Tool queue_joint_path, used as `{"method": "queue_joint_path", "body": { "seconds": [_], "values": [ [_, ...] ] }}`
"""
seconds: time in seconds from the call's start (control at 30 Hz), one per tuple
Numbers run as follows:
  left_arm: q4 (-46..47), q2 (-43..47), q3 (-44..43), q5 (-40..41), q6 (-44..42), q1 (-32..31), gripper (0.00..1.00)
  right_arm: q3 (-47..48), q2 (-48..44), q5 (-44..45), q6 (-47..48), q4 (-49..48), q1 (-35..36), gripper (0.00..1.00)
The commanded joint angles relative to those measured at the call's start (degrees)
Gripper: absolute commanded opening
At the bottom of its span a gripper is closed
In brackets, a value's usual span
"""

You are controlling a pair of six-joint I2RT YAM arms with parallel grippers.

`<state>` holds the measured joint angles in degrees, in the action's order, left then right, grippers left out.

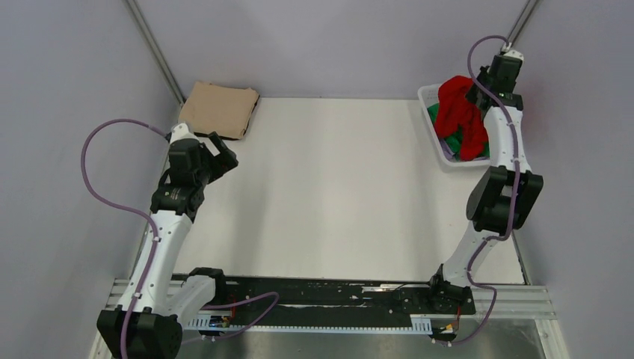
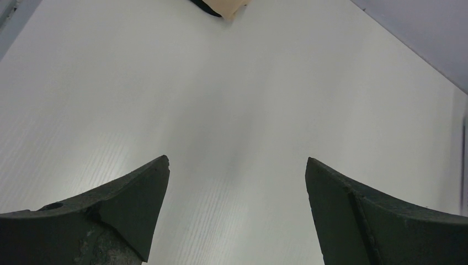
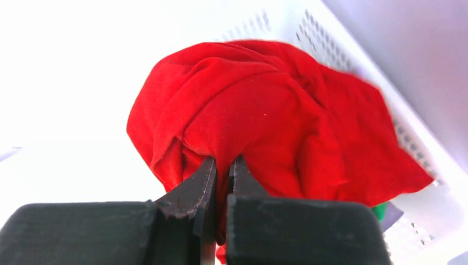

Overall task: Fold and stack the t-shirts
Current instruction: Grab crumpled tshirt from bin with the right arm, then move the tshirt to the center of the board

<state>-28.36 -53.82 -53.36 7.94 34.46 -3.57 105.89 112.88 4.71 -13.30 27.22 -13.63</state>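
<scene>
T-shirt [image 3: 265, 116] of bright red cloth hung clamped in right gripper [image 3: 222, 165] over white plastic lattice basket [image 1: 428, 95]; left gripper [image 2: 237, 161] gaped empty, far from basket.

The white worktop [image 1: 336, 187] carries a folded tan t-shirt [image 1: 219, 109] flat at its far left corner and a white lattice basket [image 1: 428, 94] at its far right corner.

The red t-shirt [image 1: 462, 116] hangs bunched, a fold pinched in my right gripper [image 3: 222, 168] above the basket [image 1: 428, 93]; the green t-shirt [image 1: 451, 142] lies crumpled inside, mostly hidden beneath it. The tan t-shirt [image 1: 220, 109] lies folded flat at the far left corner of the worktop [image 1: 336, 187].
</scene>
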Motion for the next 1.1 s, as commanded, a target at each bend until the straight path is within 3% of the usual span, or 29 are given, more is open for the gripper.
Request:
{"method": "queue_joint_path", "body": {
  "seconds": [0.0,0.33,0.57,0.73,0.8,0.93,0.97,1.07],
  "values": [
    [2.5,-0.2,0.7,-0.3,0.8,0.1,1.00,5.6,-13.1,-9.7,1.6,-6.6,0.3,0.00],
    [3.3,0.0,1.4,-1.6,1.5,0.0,1.00,5.8,-24.2,-36.5,-9.2,-13.6,3.1,0.00],
    [1.4,0.3,1.3,0.6,2.7,0.0,1.00,4.3,-26.5,-47.0,-10.2,-15.8,18.3,0.00],
    [0.4,1.5,1.8,2.2,3.4,0.0,1.00,-11.6,-29.6,-48.5,-4.8,-17.3,28.7,0.03],
    [0.1,2.1,2.2,2.6,3.7,0.0,1.00,-22.4,-32.0,-48.7,-1.8,-17.4,31.2,0.16],
    [-1.1,2.3,1.8,3.3,3.3,0.0,1.00,-40.3,-38.7,-41.1,0.2,-17.3,32.1,0.93],
    [-1.1,2.1,1.8,3.3,3.4,0.0,1.00,-42.5,-40.4,-37.0,-0.1,-17.2,32.1,0.99],
    [-0.6,0.0,1.8,1.6,4.0,0.0,1.00,-45.8,-45.3,-28.0,-0.7,-15.9,32.1,1.00]
  ]
}}
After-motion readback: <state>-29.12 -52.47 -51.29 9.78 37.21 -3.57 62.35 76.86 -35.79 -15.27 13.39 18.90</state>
